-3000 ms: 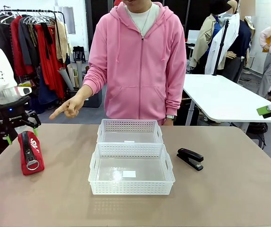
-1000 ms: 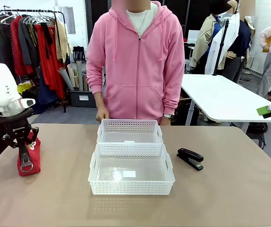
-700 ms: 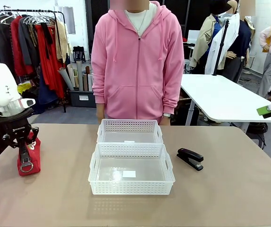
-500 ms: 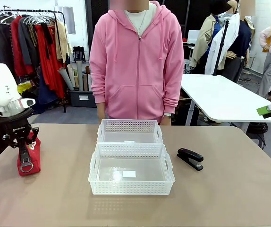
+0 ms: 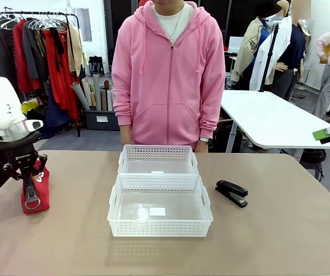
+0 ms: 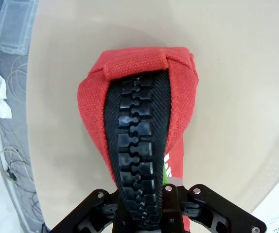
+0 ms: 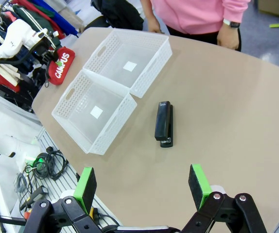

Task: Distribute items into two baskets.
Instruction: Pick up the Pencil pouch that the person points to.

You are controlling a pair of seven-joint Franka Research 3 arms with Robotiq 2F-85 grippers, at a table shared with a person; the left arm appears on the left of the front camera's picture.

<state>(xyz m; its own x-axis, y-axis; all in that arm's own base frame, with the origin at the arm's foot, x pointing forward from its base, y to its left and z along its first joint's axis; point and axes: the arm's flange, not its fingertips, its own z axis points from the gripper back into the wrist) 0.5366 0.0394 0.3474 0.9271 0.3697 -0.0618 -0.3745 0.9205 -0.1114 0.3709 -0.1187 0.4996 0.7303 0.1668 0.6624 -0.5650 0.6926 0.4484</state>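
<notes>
A tan tabletop (image 5: 280, 241) seen from the robot's side, with a person in a pink hoodie (image 5: 168, 75) standing at the far edge.

Two white lattice baskets sit touching at the middle: one basket (image 5: 159, 229) nearer the robot, the other basket (image 5: 158, 153) behind it. A black stapler (image 5: 231, 193) lies on the tabletop just to the right of the nearer basket, apart from it.

At the far left, the left tool (image 5: 31, 179) points down over a red zip pouch (image 5: 36, 194) stretched out lengthwise, zipper up, near the tabletop's edge, a metal pull ring at its front. Whether the pouch's base rests on the surface or hangs just above it cannot be told.

The left wrist view looks straight down the pouch (image 6: 139, 111): the left tool (image 6: 147, 204) is clamped tight on the pouch's top, about mid-length, its fingers either side of the black zipper.

The right wrist view looks down from high up: the right tool (image 7: 144, 187) has its green pads spread wide, holding nothing. Far below lie the stapler (image 7: 164, 124), both baskets, and the pouch (image 7: 61, 65), its white "CAMPUS" lettering readable here.
</notes>
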